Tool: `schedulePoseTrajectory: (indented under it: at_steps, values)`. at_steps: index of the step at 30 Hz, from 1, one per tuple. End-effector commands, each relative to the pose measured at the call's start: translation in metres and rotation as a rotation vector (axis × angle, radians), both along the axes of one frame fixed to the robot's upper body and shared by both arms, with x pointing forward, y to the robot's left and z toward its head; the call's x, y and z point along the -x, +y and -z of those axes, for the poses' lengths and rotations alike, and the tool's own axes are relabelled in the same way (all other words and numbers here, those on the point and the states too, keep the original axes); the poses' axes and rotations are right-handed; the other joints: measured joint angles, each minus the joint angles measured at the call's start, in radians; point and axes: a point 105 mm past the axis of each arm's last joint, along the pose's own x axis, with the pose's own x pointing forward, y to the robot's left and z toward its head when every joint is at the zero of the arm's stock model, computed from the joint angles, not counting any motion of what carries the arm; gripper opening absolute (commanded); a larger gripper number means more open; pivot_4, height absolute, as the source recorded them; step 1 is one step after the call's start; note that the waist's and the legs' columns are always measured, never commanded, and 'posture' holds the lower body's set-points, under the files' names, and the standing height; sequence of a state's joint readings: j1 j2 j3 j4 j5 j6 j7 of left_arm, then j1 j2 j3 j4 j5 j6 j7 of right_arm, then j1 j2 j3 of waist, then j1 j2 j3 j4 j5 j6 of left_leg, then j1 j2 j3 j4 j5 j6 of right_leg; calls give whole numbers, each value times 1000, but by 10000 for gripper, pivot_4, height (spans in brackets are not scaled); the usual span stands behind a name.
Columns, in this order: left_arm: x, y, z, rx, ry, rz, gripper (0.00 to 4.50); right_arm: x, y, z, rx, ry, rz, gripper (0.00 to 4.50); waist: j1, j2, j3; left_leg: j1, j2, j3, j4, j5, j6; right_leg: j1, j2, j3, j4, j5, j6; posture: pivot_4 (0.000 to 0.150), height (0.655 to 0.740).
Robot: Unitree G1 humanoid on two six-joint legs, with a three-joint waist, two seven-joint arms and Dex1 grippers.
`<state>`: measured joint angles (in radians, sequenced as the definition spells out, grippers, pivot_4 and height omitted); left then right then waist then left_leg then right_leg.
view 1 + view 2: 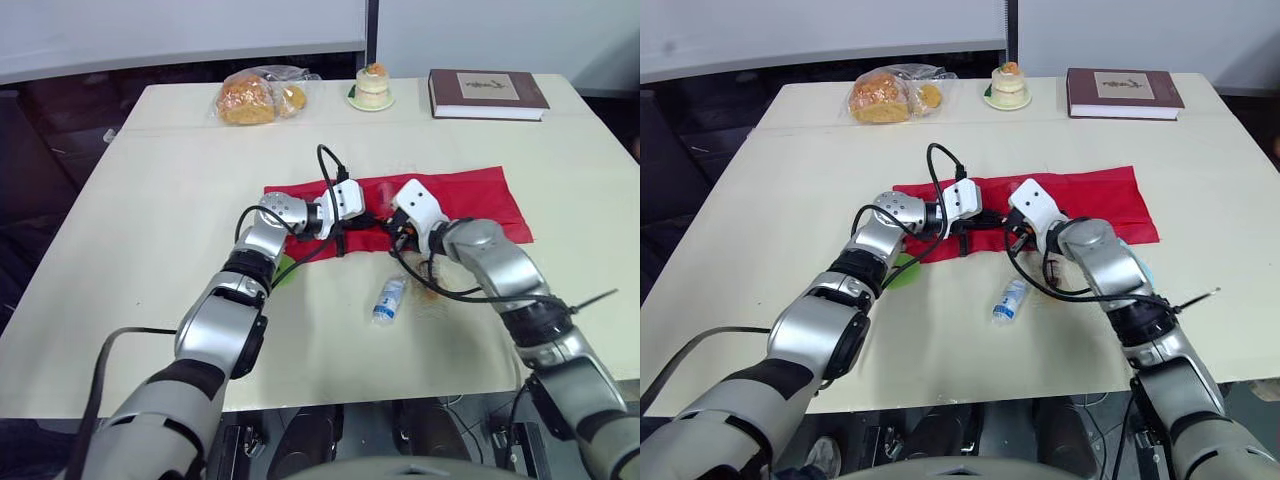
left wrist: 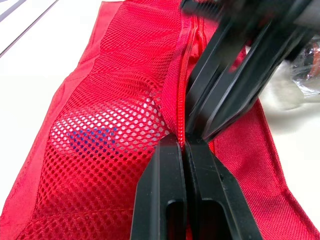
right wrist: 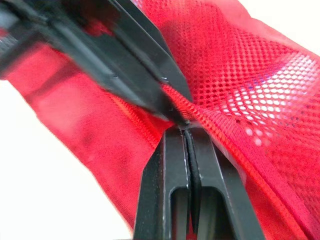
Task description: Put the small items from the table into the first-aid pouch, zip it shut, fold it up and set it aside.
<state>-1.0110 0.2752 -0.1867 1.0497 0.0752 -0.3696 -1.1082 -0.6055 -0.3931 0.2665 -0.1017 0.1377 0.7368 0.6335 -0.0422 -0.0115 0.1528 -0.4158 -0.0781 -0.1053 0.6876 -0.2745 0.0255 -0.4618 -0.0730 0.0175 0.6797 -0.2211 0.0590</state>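
Closest to the table's near edge lies a small clear plastic bottle with a blue label (image 1: 390,298), on its side on the pale cream table (image 1: 150,230), near the right forearm and apart from the flat red fabric first-aid pouch with a mesh front (image 1: 470,200), which lies spread across the middle of the table. Both arms meet over the pouch's left half. The left gripper (image 2: 183,145) has its two black fingers pressed tightly together on the zip seam, and the right gripper (image 3: 188,131) is likewise clamped on the same seam, tip to tip with the other. Which one has the zip pull and which only fabric I cannot tell. Something white and blue (image 2: 100,135) shows through the mesh, so the pocket seems partly filled. The step in hand looks like working the zip, though with the bottle outside it cannot be the final closing. Next, one gripper should anchor the fabric while the other draws along the seam, keeping it taut and straight.
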Motion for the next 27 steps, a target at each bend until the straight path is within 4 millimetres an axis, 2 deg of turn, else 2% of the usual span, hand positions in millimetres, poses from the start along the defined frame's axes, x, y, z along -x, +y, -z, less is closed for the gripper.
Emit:
schedulePoseTrajectory:
  at_steps: [1, 5, 8, 11, 12, 14, 15, 17, 18, 19, 21, 27]
  values:
    - [-4, -1, -13, 48, -10, -12, 0, 18, -7, -31, -78, -114, -47, 352, 1, 0, 0, 0, 0, 0, 0, 0, 0, 0, 0, 0, 0, 0, 0, 1500, 7289]
    - [-5, 1, -14, 59, 2, -22, 0, 46, -36, -53, -204, -228, -48, 352, 5, 0, 0, 0, 0, -1, 0, 0, 0, 1, 0, -1, -1, 0, 0, 1500, 7289]
    - [-5, 2, -15, 62, 6, -25, 0, 67, -57, -58, -244, -262, -68, 352, 7, 0, 0, 1, 0, -1, 0, 0, 0, 2, 0, -1, -1, 0, 0, 1500, 7289]
    - [-6, 5, -15, 65, 11, -31, 0, 89, -85, -60, -265, -231, -88, 7319, 7, -1, 0, 2, 0, -1, 0, 0, 0, 4, 0, -1, -1, 0, 0, 1500, 7289]
    - [-6, 6, -15, 64, 13, -34, 0, 99, -100, -64, -287, -203, -87, 9327, 7, -1, 0, 3, 0, -1, 0, 0, 0, 5, 1, -2, -2, 0, 0, 1500, 7289]
    - [-6, 7, -14, 63, 15, -36, 0, 112, -117, -71, -317, -167, -98, 18818, 10, -1, 0, 3, 0, -1, 0, 0, 1, 6, 1, -2, -2, 0, 0, 1500, 7289]
    - [-6, 8, -14, 61, 16, -37, 0, 123, -126, -77, -335, -146, -118, 20460, 10, -1, 1, 3, 0, -2, 0, 0, 1, 6, 1, -2, -2, 0, 0, 1500, 7289]
    - [-6, 9, -13, 56, 18, -36, 0, 140, -139, -86, -346, -115, -158, 31716, 13, -2, 1, 6, 1, -1, 0, -1, 2, 10, 1, -2, -2, 0, 0, 1500, 7289]
    - [-6, 9, -12, 52, 19, -34, 0, 149, -146, -92, -328, -96, -177, 33342, 12, -2, 1, 6, 1, -1, 0, -2, 3, 10, 1, -2, -2, 0, 0, 1500, 7289]
    - [-6, 10, -12, 49, 20, -33, 0, 155, -152, -95, -300, -85, -185, 38991, 15, -1, 2, 9, 2, -1, -1, -2, 3, 13, 1, -2, -3, 0, 0, 1500, 7289]
    - [-6, 10, -11, 47, 21, -35, 0, 161, -159, -99, -251, -81, -193, 44538, 28, -1, 3, 16, 2, 2, -4, -4, 7, 19, 1, 0, -4, -1, 2, 1500, 7289]
    - [-6, 9, -8, 41, 25, -34, 0, 173, -183, -110, -68, -55, -212, 44538, 33, -3, 3, 19, 2, 2, -2, -5, 8, 24, 1, -2, -6, -1, 2, 1500, 7289]
